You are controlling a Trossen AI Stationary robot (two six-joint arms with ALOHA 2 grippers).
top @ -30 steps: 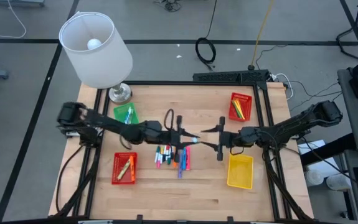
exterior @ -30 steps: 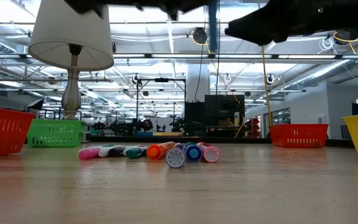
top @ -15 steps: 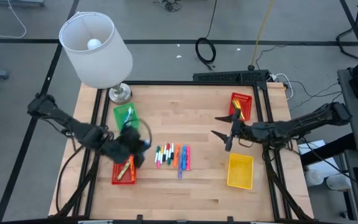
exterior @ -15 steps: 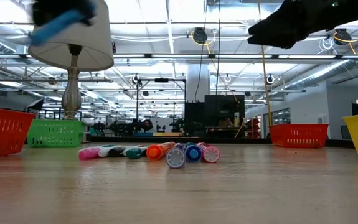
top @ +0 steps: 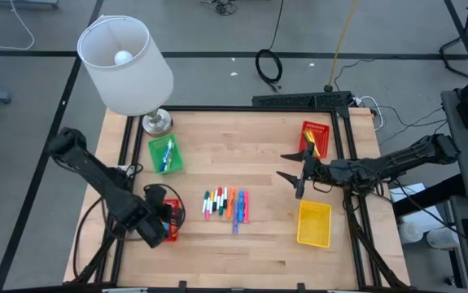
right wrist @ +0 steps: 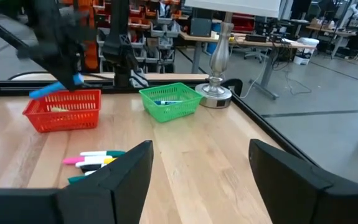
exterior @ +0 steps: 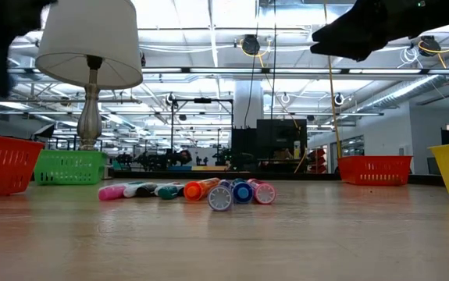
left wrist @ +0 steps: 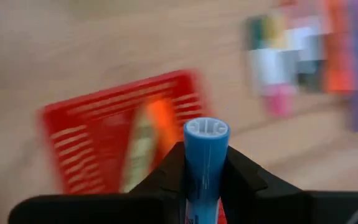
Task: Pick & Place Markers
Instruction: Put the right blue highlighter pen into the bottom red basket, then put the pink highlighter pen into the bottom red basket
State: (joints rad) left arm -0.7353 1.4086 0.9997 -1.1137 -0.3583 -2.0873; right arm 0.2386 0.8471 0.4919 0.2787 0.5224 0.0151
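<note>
High view: the row of loose markers [top: 225,204] at the table's middle is taken as the landmark. Left of the row and slightly nearer the front edge, the left gripper [top: 162,221] is held over a red basket [top: 171,229]; in the left wrist view its jaws are seen clamped on a blue marker [left wrist: 205,155]. A green basket [top: 165,154] with markers in it is placed left of the row, farther back. Right of the row, the right gripper [top: 290,166] is held with jaws spread wide and nothing between them. A yellow basket [top: 313,224] and another red basket [top: 314,139] are set farther right.
</note>
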